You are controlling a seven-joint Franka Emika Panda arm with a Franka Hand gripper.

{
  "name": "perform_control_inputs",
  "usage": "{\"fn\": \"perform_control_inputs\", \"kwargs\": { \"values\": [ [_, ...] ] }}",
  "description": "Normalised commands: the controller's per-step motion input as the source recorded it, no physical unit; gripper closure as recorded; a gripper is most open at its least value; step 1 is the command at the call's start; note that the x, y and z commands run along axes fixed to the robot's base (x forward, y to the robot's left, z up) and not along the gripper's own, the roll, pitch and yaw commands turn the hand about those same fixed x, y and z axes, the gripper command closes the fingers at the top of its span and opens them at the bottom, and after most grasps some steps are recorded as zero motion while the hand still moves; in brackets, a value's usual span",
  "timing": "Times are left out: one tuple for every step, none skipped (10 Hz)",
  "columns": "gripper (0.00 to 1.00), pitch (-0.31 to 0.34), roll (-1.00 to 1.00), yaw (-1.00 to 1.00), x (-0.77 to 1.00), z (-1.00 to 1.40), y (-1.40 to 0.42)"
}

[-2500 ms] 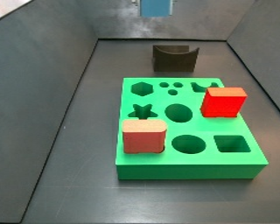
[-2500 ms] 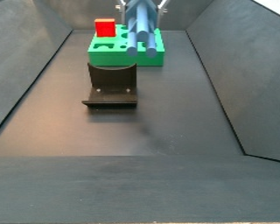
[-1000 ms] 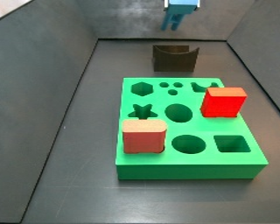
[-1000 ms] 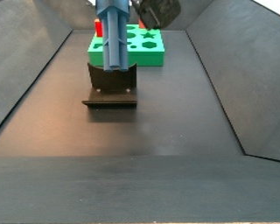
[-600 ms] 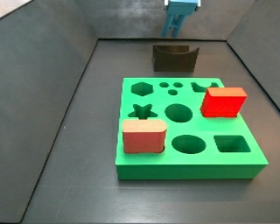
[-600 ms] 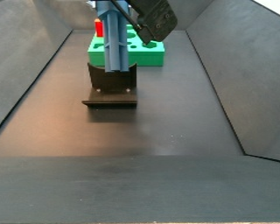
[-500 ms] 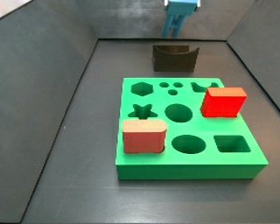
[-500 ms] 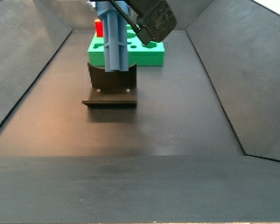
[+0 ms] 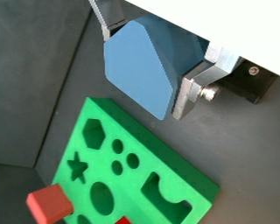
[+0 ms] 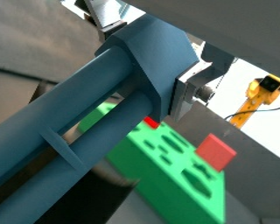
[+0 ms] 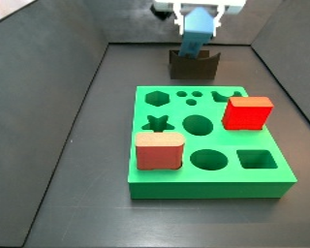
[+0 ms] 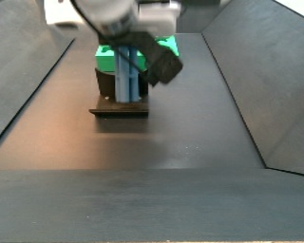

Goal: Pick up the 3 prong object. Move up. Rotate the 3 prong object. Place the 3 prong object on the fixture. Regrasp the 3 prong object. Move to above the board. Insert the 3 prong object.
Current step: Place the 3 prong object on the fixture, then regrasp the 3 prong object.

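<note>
Looking in a wrist view, the 3 prong object [image 9: 149,66] fills the middle as a big grey-blue end, and a silver finger [image 9: 199,87] of the gripper [image 9: 166,74] presses on its side. The jaws are pinching this piece. Below it lies the green board [image 9: 178,179] with its shaped holes, and a bit of the red cube [image 9: 49,205] shows at the edge. In a wrist view from another angle, the 3 prong object [image 10: 84,114] runs long across the picture with a rib along it, and the gripper [image 10: 178,74] grips it near one end. The board [image 10: 178,184] and the red cube [image 10: 216,149] sit far behind it. In a side view, the gripper [image 11: 197,17] hangs at the back of the dark floor, holding the 3 prong object [image 11: 194,39] tilted. Its low end is hidden from view at the dark fixture [image 11: 193,66]; I cannot tell if they touch. The board [image 11: 209,145] lies nearer, with the red cube [image 11: 248,112] and a pink block [image 11: 159,151] on it. In a side view from the far end, the 3 prong object [image 12: 126,78] is held tilted over the fixture [image 12: 121,102], under the gripper [image 12: 132,47], with the board [image 12: 106,59] behind.
</note>
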Motion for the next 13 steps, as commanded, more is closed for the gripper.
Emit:
{"fn": "perform_control_inputs", "kwargs": {
  "values": [
    [1.0, -0.09, -0.07, -0.03, 0.1, -0.77, 0.01],
    [1.0, -0.088, -0.07, -0.02, 0.09, -0.65, 0.01],
    [1.0, -0.081, -0.06, 0.01, 0.06, -0.47, 0.01],
    [1.0, -0.081, -0.06, 0.02, 0.06, -0.43, 0.01],
    [1.0, -0.076, -0.05, 0.02, 0.05, -0.37, 0.04],
    [1.0, -0.071, -0.05, 0.02, 0.05, -0.35, 0.05],
    [1.0, -0.068, -0.05, 0.02, 0.05, -0.35, 0.05],
    [1.0, -0.067, -0.05, 0.02, 0.05, -0.35, 0.05],
    [1.0, -0.066, -0.05, 0.02, 0.04, -0.35, 0.05],
    [0.0, 0.0, 0.0, 0.0, 0.0, 0.0, 0.0],
    [0.0, 0.006, -0.03, 0.11, 0.0, 1.0, 0.0],
    [0.0, 0.009, -0.02, 0.12, 0.0, 1.0, 0.0],
    [0.0, 0.025, -0.01, 0.1, -0.03, 1.0, 0.0]
  ]
}}
